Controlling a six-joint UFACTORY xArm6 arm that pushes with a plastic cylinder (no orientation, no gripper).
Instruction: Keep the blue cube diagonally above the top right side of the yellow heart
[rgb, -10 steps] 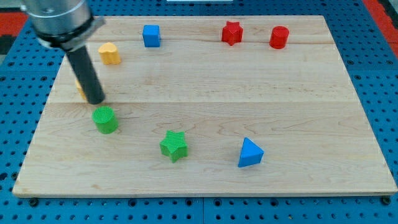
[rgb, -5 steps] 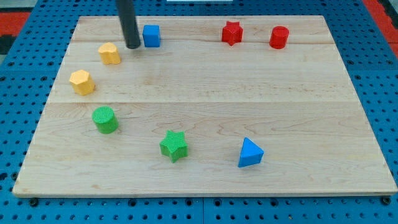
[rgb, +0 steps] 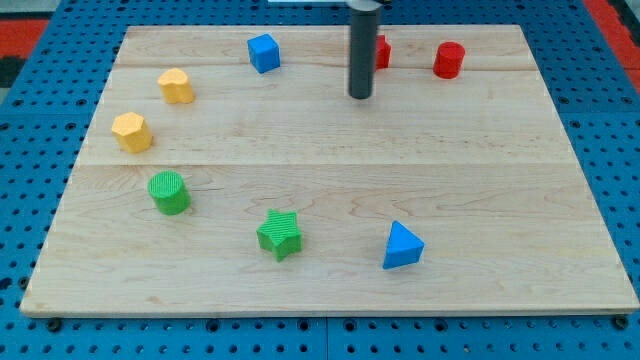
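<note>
The blue cube (rgb: 264, 53) sits near the board's top edge, turned a little askew. The yellow heart (rgb: 176, 86) lies lower and to the view's left of it, so the cube is up and to the right of the heart. My tip (rgb: 360, 96) rests on the board well to the right of the cube, apart from it, just below and left of the red star (rgb: 380, 52), which the rod partly hides.
A red cylinder (rgb: 449, 60) stands at the top right. A yellow hexagon (rgb: 131, 132) and a green cylinder (rgb: 169, 192) lie at the left. A green star (rgb: 280, 234) and a blue triangle (rgb: 402, 246) lie near the bottom of the wooden board (rgb: 520, 200).
My tip swept from the left side up past the cube and on to the right. The blue cube shifted right and slightly up, and turned.
</note>
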